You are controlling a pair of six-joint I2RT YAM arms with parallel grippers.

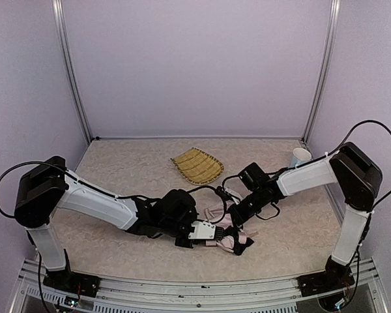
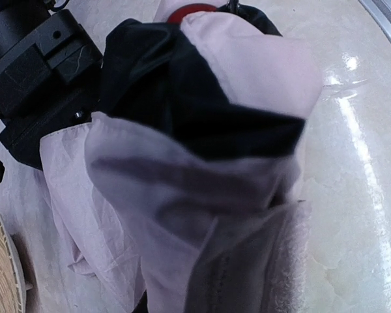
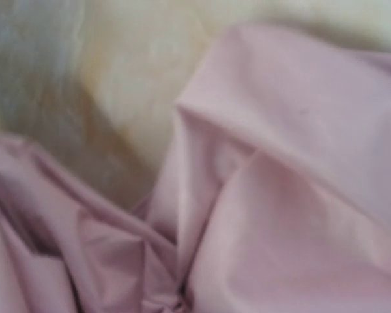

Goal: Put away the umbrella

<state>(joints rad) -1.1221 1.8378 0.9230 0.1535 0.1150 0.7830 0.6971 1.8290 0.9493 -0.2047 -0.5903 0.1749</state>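
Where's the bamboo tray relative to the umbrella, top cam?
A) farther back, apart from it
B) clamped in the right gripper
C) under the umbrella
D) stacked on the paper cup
A: the woven tray lies flat farther back, with a gap between it and the bunched umbrella.

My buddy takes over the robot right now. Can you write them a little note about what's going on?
Left gripper: buried in the pale pink folding umbrella with black underside; fingers hidden, grip unclear.
Right gripper: shut, right against the pink fabric.
Umbrella: crumpled on the table between both arms, nearer them than the woven bamboo tray.
Done: canopy collapsed, not neatly folded.
To do: tidy the fabric, then put it away.
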